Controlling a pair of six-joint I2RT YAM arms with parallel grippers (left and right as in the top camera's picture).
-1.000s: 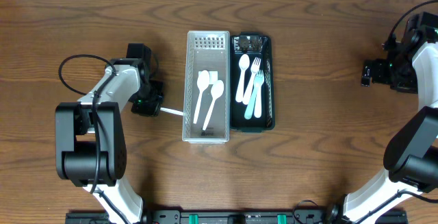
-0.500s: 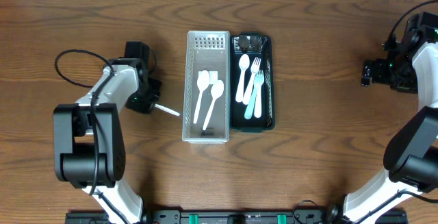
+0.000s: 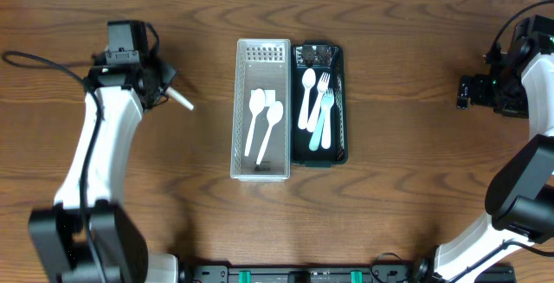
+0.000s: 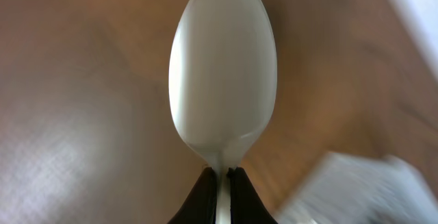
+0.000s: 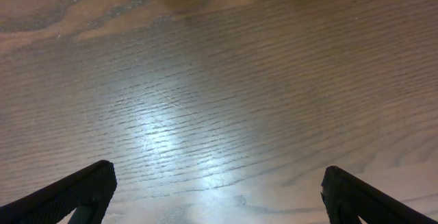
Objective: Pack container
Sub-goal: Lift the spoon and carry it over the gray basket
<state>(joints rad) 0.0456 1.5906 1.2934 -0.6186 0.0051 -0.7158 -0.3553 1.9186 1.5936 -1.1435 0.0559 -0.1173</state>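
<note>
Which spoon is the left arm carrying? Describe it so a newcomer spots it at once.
Start at the white basket mid-table and look left to the left gripper. Pinched by its handle there is a white plastic spoon, out over bare wood. It is the only utensil outside the basket and black tray.

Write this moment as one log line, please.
left gripper: shut on white plastic spoon, held left of white mesh basket | right gripper: open, empty, above wooden table | basket: two white spoons inside
</note>
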